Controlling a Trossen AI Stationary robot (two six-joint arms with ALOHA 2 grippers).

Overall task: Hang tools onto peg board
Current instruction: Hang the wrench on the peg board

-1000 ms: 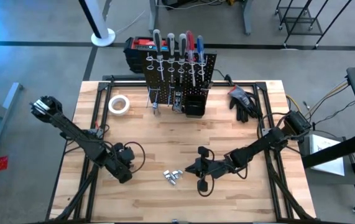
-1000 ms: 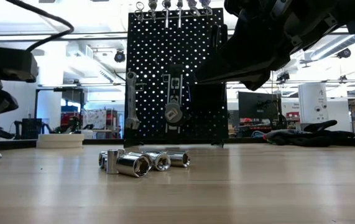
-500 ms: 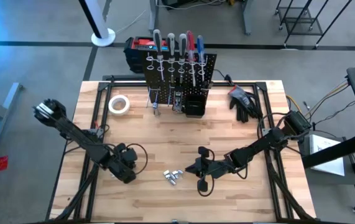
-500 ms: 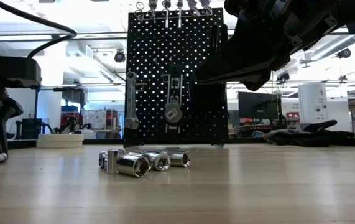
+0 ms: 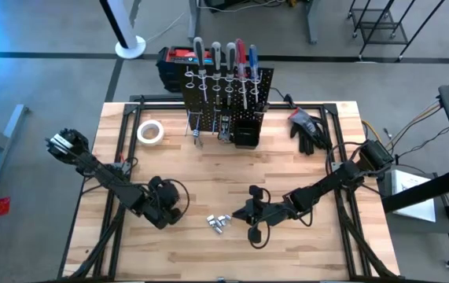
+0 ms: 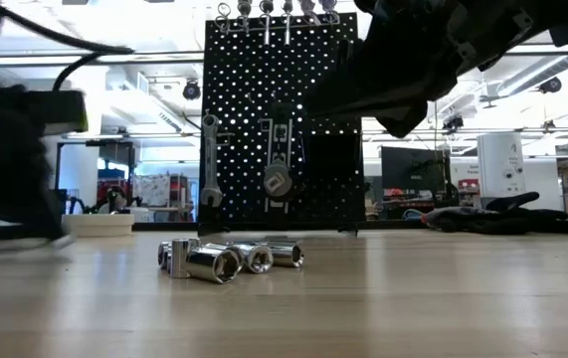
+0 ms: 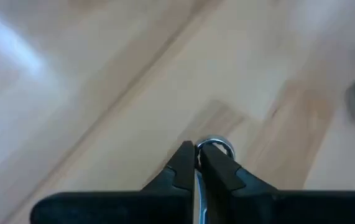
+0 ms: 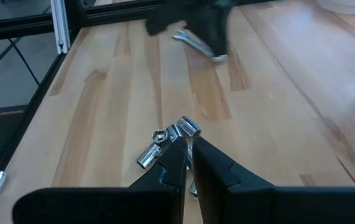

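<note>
1. Wooden tabletop [image 5: 208, 173] fills the high view, with both dark arms reaching in low from either side.
2. Standing at the far edge is the peg board [image 5: 228, 90], black and upright, with screwdrivers [image 5: 224, 59] in its top rings and wrenches [image 6: 210, 159] hanging below.
3. Left claw [image 7: 197, 163] sits down near the front-left of the tabletop, tips pinched together with a small silver metal piece [image 7: 215, 147] at them; whether it's truly gripped, I can't tell.
4. Right claw [image 8: 188, 149] hovers just right of the sockets, fingers nearly together, nothing between them.
5. Sockets [image 5: 219, 223], a little chrome cluster mostly lying on their sides near the front centre, well apart from the peg board. Their long axes run flat along the tabletop, except for one standing upright, open ends pointing different ways.
6. Handling call: hard, smooth, light and ready to roll, so slippery. Best pinched across the barrel at mid-length.
</note>
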